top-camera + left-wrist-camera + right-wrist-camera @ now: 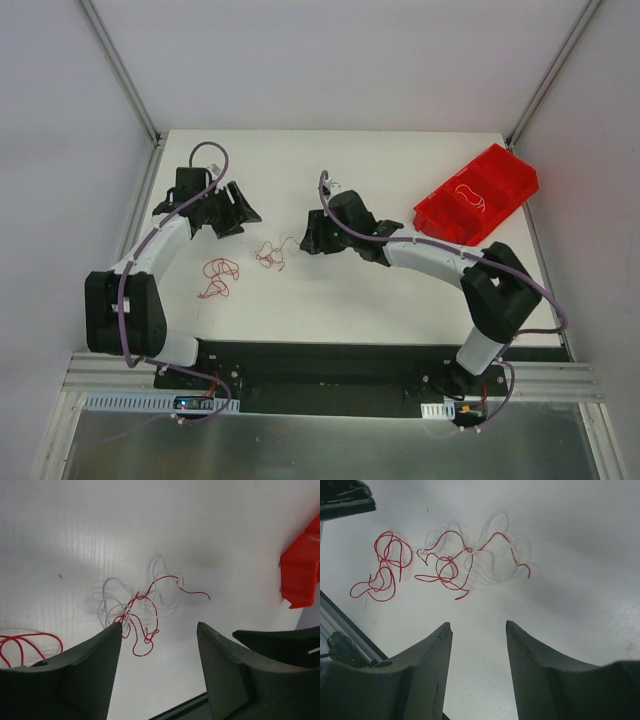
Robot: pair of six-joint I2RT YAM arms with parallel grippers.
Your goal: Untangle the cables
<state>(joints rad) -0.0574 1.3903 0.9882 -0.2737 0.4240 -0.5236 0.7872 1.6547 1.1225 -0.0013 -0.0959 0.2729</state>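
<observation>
A tangle of thin red and whitish cables (271,254) lies on the white table between the two arms; it shows in the left wrist view (142,607) and the right wrist view (465,560). A separate red cable bundle (217,278) lies to its left, also in the right wrist view (384,572). My left gripper (238,215) is open and empty, hovering up-left of the tangle (160,625). My right gripper (312,240) is open and empty, just right of the tangle (478,624).
A red compartment bin (478,195) stands at the back right with a thin whitish wire inside; its corner shows in the left wrist view (302,572). The black base rail (330,365) runs along the near table edge.
</observation>
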